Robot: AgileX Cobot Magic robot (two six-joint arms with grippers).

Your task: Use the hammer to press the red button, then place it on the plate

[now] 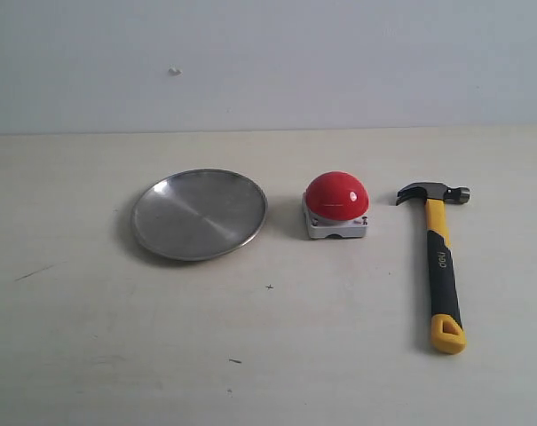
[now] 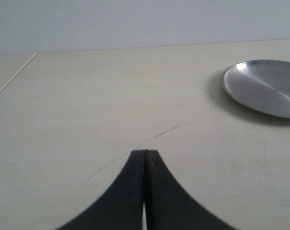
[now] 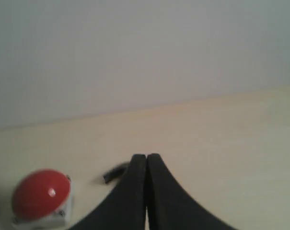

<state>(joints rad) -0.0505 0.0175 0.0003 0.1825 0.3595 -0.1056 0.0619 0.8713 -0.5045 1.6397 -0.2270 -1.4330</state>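
The hammer [image 1: 440, 263] lies flat on the table at the right, dark head at the far end, yellow looped tip toward the front. The red button [image 1: 336, 196] on its grey base sits in the middle, and the silver plate [image 1: 199, 214] lies to its left. Neither gripper shows in the exterior view. My left gripper [image 2: 145, 152] is shut and empty above bare table, with the plate [image 2: 264, 87] off to one side. My right gripper [image 3: 146, 156] is shut and empty; the red button [image 3: 40, 193] and the hammer's claw tip [image 3: 115, 173] show beside its fingers, the rest hidden behind them.
A pale wooden table [image 1: 268, 373] carries the three things, with a plain grey wall behind it. A thin dark scratch [image 2: 171, 129] runs across the table ahead of the left gripper. Small dark specks [image 1: 235, 360] dot the front of the table.
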